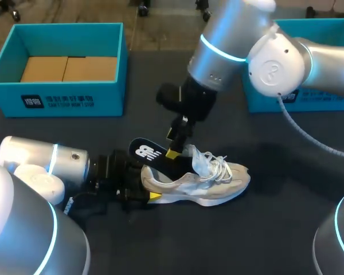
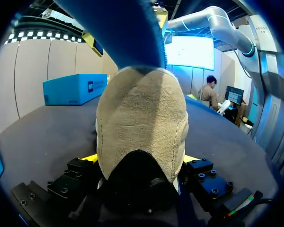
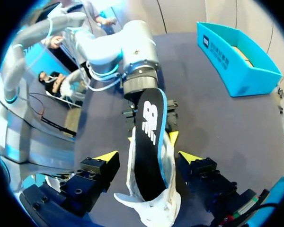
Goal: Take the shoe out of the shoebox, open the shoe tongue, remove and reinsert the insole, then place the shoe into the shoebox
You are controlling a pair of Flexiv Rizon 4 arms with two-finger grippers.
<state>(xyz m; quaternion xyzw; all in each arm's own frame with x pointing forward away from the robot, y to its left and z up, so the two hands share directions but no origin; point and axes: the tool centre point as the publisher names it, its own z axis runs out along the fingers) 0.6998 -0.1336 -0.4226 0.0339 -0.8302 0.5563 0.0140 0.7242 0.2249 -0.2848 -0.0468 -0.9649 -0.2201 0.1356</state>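
A: Starting at the left gripper (image 2: pixel 139 158): clenched or released?
B: Clenched. Gripping the shoe (image 2: pixel 142 118) by the heel, with a yellow tip pressed against each side.
A: And at the right gripper (image 3: pixel 147 156)?
B: Released. Spread wide, straddling the insole (image 3: pixel 151 127) and the shoe's opening, with no contact seen on either side.
A: Where to find the shoe, then?
B: Lying on the dark table (image 1: pixel 264 229) near the middle, out of the box. Heel toward nine o'clock, toe toward three, loose laces on top.
A: And the insole?
B: Half out. Front end tucked inside the shoe, back end sticking up past the heel toward ten o'clock. Black on top, blue along the edge.
A: Farther out?
B: Left arm (image 1: pixel 40 163) in from eight o'clock, right arm (image 1: pixel 229 51) down from one o'clock. Look to ten o'clock from the shoe for the teal shoebox (image 1: pixel 57 97): open-topped, brown cardboard on its floor, well apart. Look to two o'clock for a second teal box (image 1: pixel 332 98), partly hidden behind the right arm.
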